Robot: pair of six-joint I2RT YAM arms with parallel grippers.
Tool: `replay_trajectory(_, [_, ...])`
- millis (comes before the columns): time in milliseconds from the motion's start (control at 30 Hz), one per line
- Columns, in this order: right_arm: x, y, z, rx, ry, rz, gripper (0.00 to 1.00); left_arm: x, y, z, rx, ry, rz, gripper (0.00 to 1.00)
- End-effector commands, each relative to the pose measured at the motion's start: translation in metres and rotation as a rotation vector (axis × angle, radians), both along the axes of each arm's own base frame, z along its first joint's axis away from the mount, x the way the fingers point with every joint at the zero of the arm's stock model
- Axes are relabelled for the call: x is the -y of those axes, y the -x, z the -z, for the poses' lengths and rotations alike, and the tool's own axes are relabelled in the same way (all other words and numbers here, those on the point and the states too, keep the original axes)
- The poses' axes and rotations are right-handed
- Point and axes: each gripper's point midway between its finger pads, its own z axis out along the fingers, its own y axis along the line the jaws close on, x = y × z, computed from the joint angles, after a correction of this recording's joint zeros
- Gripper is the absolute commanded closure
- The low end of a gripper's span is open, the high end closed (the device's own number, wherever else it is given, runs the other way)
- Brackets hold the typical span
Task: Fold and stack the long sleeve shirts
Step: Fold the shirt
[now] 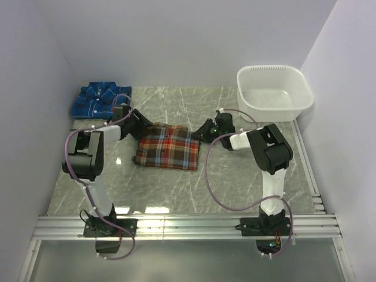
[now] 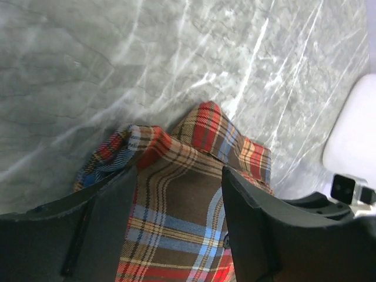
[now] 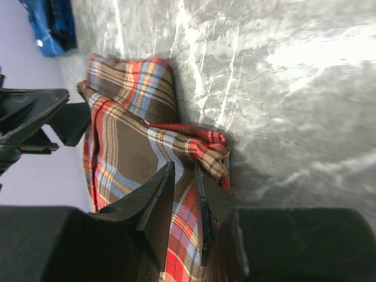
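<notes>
The red-orange plaid shirt (image 1: 169, 147) lies folded in a rough square on the marble table, mid-way between both arms. The blue plaid shirt (image 1: 100, 98) lies folded at the back left, also visible in the right wrist view (image 3: 50, 23). My left gripper (image 1: 141, 122) is at the red shirt's back left corner, its fingers (image 2: 252, 217) wide apart and open over the plaid cloth (image 2: 176, 223). My right gripper (image 1: 204, 130) is at the shirt's back right edge. Its jaws (image 3: 184, 167) stand narrow, with the plaid cloth beneath them.
A white plastic tub (image 1: 274, 93) stands at the back right corner. Walls close in the left, back and right sides. Metal rails (image 1: 188, 224) run along the near edge by the arm bases.
</notes>
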Motion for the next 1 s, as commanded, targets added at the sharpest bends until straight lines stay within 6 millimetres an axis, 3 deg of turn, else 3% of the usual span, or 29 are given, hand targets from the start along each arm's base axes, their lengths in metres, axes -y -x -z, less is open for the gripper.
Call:
replay_trajectory(0, [0.017, -0.016, -0.015, 0.085, 0.001, 0.064, 0.71, -0.014, -0.009, -0.001, 0.02, -0.034, -0.059, 0.33])
replay_trajectory(33, [0.025, -0.014, -0.012, 0.077, 0.007, 0.076, 0.71, -0.017, -0.007, -0.001, 0.01, -0.044, -0.077, 0.33])
replay_trajectory(133, [0.037, -0.014, -0.031, 0.129, 0.027, 0.093, 0.71, -0.028, -0.005, -0.027, 0.057, -0.1, -0.108, 0.25])
replay_trajectory(167, [0.04, -0.011, -0.045, 0.141, 0.047, 0.095, 0.71, -0.03, -0.007, -0.051, 0.11, -0.115, -0.111, 0.18])
replay_trajectory(233, [0.048, -0.01, -0.058, 0.192, 0.112, 0.09, 0.69, -0.033, -0.002, -0.072, 0.136, -0.198, -0.093, 0.12])
replay_trajectory(267, [0.055, -0.006, -0.074, 0.209, 0.136, 0.102, 0.67, -0.033, 0.001, -0.093, 0.176, -0.229, -0.088, 0.07])
replay_trajectory(300, [0.06, -0.004, -0.08, 0.235, 0.176, 0.094, 0.66, -0.024, 0.006, -0.105, 0.185, -0.27, -0.063, 0.05])
replay_trajectory(333, [0.064, -0.002, -0.087, 0.245, 0.198, 0.097, 0.58, -0.027, 0.009, -0.114, 0.204, -0.348, -0.056, 0.03])
replay_trajectory(400, [0.078, 0.008, -0.098, 0.236, 0.273, 0.107, 0.44, -0.007, 0.021, -0.14, 0.26, -0.416, -0.017, 0.01])
replay_trajectory(467, [0.091, 0.021, -0.11, 0.218, 0.33, 0.128, 0.34, -0.004, 0.034, -0.157, 0.307, -0.542, -0.003, 0.01])
replay_trajectory(500, [0.095, 0.023, -0.116, 0.236, 0.349, 0.127, 0.26, 0.019, 0.046, -0.16, 0.328, -0.569, 0.055, 0.01])
replay_trajectory(533, [0.1, 0.029, -0.116, 0.22, 0.368, 0.124, 0.24, 0.021, 0.053, -0.159, 0.325, -0.623, 0.075, 0.01])
replay_trajectory(600, [0.11, 0.044, -0.125, 0.211, 0.398, 0.121, 0.19, 0.048, 0.071, -0.158, 0.338, -0.652, 0.169, 0.01])
replay_trajectory(700, [0.128, 0.061, -0.134, 0.199, 0.45, 0.148, 0.18, 0.083, 0.096, -0.144, 0.329, -0.745, 0.311, 0.01])
replay_trajectory(767, [0.142, 0.074, -0.14, 0.189, 0.477, 0.182, 0.18, 0.095, 0.108, -0.128, 0.297, -0.851, 0.368, 0.01])
replay_trajectory(800, [0.148, 0.078, -0.142, 0.19, 0.488, 0.198, 0.18, 0.119, 0.121, -0.128, 0.325, -0.872, 0.432, 0.01])
replay_trajectory(833, [0.159, 0.085, -0.146, 0.203, 0.5, 0.24, 0.16, 0.128, 0.126, -0.116, 0.315, -0.921, 0.475, 0.01])
replay_trajectory(933, [0.186, 0.1, -0.137, 0.167, 0.53, 0.33, 0.1, 0.162, 0.145, -0.11, 0.365, -1.014, 0.583, 0.02])
replay_trajectory(967, [0.191, 0.106, -0.142, 0.179, 0.52, 0.351, 0.1, 0.171, 0.148, -0.096, 0.356, -1.05, 0.621, 0.03])
